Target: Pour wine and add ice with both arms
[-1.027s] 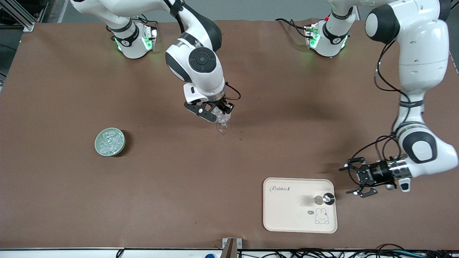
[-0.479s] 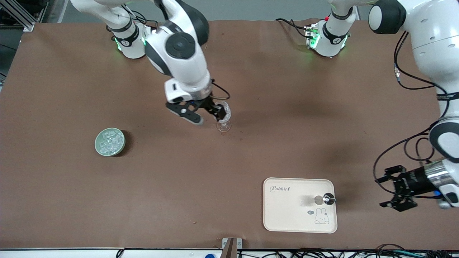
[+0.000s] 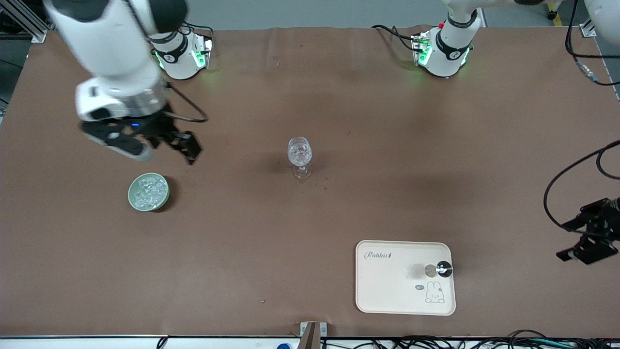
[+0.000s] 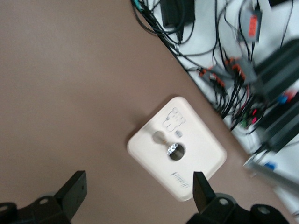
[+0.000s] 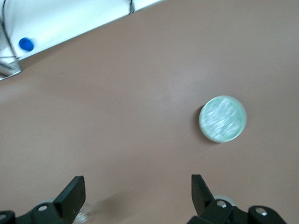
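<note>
A clear stemmed wine glass (image 3: 300, 155) stands upright on the brown table, free of both grippers. A heap of ice (image 3: 147, 190) lies in a small green bowl (image 3: 131, 196) toward the right arm's end. My right gripper (image 3: 180, 144) is open and empty, up in the air over the table beside the bowl. The right wrist view shows its open fingers (image 5: 74, 193) and the bowl of ice (image 5: 223, 118). My left gripper (image 3: 570, 239) is open and empty at the left arm's end of the table. Its wrist view shows its open fingers (image 4: 77, 186).
A cream tray (image 3: 387, 286) with a rabbit drawing lies near the front camera and carries a small round metal-and-black piece (image 3: 438, 269). It also shows in the left wrist view (image 4: 205, 154). Cables hang off the table's edge (image 4: 224, 79).
My right gripper has left the wine glass and swung toward the right arm's end, near the ice bowl. My left gripper has drawn away from the tray toward the left arm's end.
</note>
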Tool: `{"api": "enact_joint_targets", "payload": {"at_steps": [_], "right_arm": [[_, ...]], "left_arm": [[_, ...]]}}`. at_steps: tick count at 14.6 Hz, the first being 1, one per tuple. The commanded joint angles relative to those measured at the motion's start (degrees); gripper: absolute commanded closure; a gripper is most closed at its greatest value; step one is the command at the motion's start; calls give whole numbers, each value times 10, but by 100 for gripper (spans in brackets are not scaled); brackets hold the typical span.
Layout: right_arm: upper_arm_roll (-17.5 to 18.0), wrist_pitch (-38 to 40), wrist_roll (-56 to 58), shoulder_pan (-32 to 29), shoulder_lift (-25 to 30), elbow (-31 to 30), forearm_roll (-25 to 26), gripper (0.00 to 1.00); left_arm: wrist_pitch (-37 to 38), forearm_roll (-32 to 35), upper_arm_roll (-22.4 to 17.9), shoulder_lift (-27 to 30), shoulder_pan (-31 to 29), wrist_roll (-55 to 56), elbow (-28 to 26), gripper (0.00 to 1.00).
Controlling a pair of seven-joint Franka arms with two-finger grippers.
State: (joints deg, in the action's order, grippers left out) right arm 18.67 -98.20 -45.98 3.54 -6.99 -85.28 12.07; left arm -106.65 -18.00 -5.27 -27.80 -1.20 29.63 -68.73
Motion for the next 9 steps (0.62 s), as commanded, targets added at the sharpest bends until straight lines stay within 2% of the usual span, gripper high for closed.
{"api": "enact_joint_targets", "payload": {"at_steps": [1, 2, 4, 7, 8, 9], "right_arm": [[-67, 12, 117, -5, 43, -27, -22, 0], [-103, 19, 162, -4, 56, -28, -47, 0], [-153, 41, 251, -4, 69, -30, -61, 0], [-211, 68, 345, -6, 75, -24, -70, 0], [-230, 73, 389, -19, 75, -18, -98, 0], [-231, 80, 423, -36, 74, -3, -107, 0]], "left_arm": [[5, 63, 20, 86, 2, -111, -86, 1], [5, 92, 31, 121, 2, -153, -118, 1], [5, 138, 59, 198, 2, -227, -202, 1], [1, 160, 75, 299, 4, -264, -306, 1], [0, 160, 81, 324, 4, -265, -333, 2], [1, 160, 84, 344, 3, -267, -350, 2]]}}
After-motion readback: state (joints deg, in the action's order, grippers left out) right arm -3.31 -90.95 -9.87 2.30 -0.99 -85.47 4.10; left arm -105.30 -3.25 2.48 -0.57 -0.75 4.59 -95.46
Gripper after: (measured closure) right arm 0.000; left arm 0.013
